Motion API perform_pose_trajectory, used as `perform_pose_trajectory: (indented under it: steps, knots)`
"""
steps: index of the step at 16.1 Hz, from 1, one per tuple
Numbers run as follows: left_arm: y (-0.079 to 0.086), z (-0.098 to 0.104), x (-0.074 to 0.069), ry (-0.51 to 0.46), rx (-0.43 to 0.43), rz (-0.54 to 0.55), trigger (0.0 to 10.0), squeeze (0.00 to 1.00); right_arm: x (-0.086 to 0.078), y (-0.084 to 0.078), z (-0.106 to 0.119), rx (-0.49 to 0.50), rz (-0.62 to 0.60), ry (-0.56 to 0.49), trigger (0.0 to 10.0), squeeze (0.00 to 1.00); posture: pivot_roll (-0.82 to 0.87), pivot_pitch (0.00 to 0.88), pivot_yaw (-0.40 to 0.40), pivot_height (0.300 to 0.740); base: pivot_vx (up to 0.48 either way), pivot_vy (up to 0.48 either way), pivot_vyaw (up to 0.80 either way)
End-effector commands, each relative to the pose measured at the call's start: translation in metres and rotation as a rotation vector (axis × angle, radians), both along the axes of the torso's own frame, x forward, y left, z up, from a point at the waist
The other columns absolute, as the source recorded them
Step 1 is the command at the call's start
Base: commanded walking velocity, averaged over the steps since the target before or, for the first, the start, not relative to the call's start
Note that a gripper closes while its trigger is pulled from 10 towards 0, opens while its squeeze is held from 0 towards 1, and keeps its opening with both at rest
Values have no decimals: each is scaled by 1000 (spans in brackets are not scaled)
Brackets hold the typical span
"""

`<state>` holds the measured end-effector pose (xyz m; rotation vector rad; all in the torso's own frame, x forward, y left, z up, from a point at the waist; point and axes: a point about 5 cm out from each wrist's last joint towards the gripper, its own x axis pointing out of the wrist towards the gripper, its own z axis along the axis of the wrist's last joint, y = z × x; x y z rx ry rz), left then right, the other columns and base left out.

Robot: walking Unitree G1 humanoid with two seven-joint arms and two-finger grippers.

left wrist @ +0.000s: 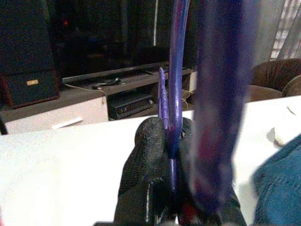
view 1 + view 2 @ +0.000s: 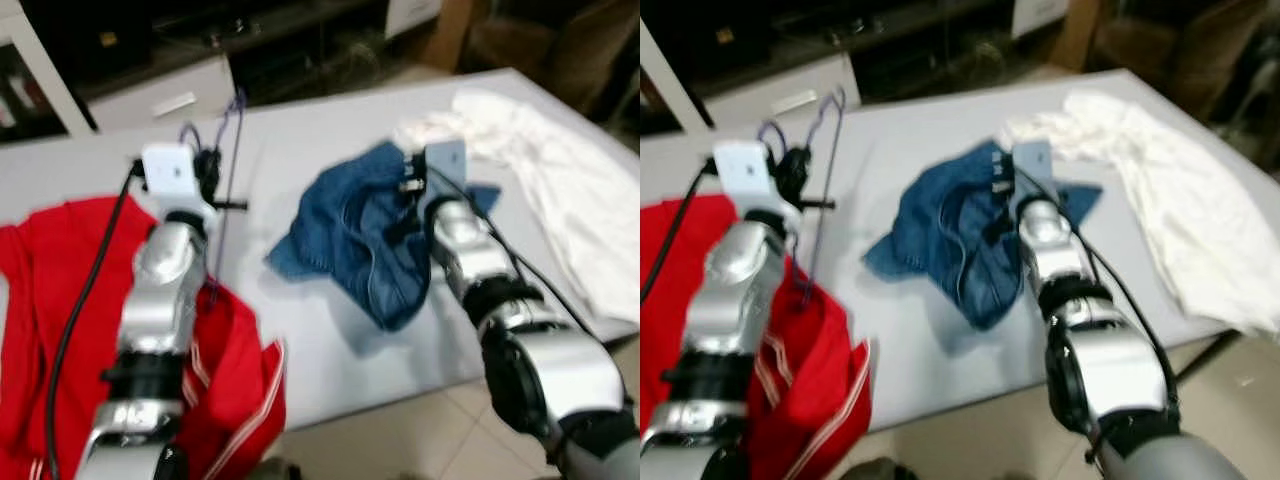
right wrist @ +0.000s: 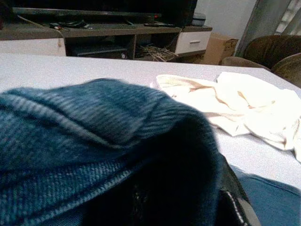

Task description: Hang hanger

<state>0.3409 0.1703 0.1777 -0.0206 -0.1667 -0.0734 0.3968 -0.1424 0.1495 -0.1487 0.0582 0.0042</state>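
A thin purple wire hanger (image 2: 228,160) stands upright at the far left of a pale grey bench (image 2: 300,330), its slender rod pinched between the black fingers (image 1: 141,188) of the robot's left hand (image 2: 208,172), which are closed tight on it. The hanger's lower end runs down to a glossy red garment (image 2: 60,300) with white striped trim, heaped in soft folds at the near left edge of the bench under the silver left arm. At the middle of the bench lies a crumpled blue denim piece (image 2: 350,240), coarse-woven with visible seams. The right hand (image 2: 412,200) is pushed into its folds; the cloth hides the fingers, so whether they are apart or together cannot be told. To the far right a rumpled white cloth (image 2: 540,170) spreads over the bench. Beyond it stands a low dark media cabinet (image 3: 108,33).
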Motion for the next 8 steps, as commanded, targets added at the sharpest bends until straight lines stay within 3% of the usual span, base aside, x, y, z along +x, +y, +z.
perform_pose_trajectory:
  steps: [1, 3, 8]
  knots:
    - [-5, 6, 1, -18, 1, -15, 10000, 0, 1, -9, 5, 0, -26, -16, 10000, 0, 14, 0, 47, 736, 480, 0, 0]
    - [-10, 1, -2, -23, 15, -38, 10000, 0, 1, -4, 5, 21, 36, -6, 10000, 0, 14, 0, 47, 736, 0, 0, 791]
    - [-12, 1, -3, -21, 26, -46, 10000, 0, 1, -5, 1, 8, 24, 25, 10000, 0, 20, 0, 47, 736, 0, 0, 772]
